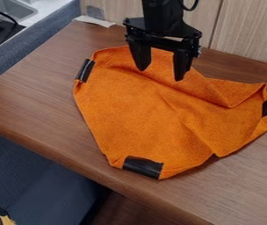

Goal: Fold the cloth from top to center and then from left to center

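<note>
The black gripper (pixel 160 75) hangs over the upper part of the orange cloth (pixel 142 110), its two fingers spread apart with nothing held between them. Spread on the table, the cloth has an uneven outline, with creases and a raised fold at its upper right. Black tape patches mark it at the upper left, the right edge and the bottom. Whether the fingertips touch the cloth I cannot tell.
The brown wooden table (pixel 36 101) has its front edge running from left down to lower right. Behind it stands a wood-panel wall (pixel 247 35). A light scrap (pixel 95 20) lies at the back left edge, and a sink (pixel 12 9) is at the upper left.
</note>
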Controlling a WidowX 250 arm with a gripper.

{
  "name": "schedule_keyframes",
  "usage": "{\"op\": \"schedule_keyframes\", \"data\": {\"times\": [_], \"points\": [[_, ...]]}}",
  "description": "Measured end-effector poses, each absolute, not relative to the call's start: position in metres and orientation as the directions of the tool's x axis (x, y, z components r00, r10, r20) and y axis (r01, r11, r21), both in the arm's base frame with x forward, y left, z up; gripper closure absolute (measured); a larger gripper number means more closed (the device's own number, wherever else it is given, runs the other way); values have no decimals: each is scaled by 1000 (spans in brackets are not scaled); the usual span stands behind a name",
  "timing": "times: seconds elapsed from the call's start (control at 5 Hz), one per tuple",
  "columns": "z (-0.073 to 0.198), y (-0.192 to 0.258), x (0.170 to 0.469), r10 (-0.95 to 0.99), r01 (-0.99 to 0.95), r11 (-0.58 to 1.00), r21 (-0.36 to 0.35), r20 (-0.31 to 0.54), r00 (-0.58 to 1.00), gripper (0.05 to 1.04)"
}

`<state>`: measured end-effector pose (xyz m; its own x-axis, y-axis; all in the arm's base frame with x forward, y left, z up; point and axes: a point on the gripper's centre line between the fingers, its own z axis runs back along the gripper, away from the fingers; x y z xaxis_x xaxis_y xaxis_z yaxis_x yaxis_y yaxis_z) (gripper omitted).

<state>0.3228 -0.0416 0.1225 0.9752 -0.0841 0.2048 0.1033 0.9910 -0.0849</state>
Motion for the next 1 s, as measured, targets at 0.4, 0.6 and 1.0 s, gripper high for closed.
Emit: {"op": "schedule_keyframes", "data": {"times": [0.4, 0.6, 1.0], "points": [[108, -2, 328, 11, 4, 995, -96, 151, 988, 84], [107, 33, 338, 84, -68, 992, -105, 156, 984, 84], [90, 95, 344, 235, -219, 969, -115, 144, 961, 84]]}}
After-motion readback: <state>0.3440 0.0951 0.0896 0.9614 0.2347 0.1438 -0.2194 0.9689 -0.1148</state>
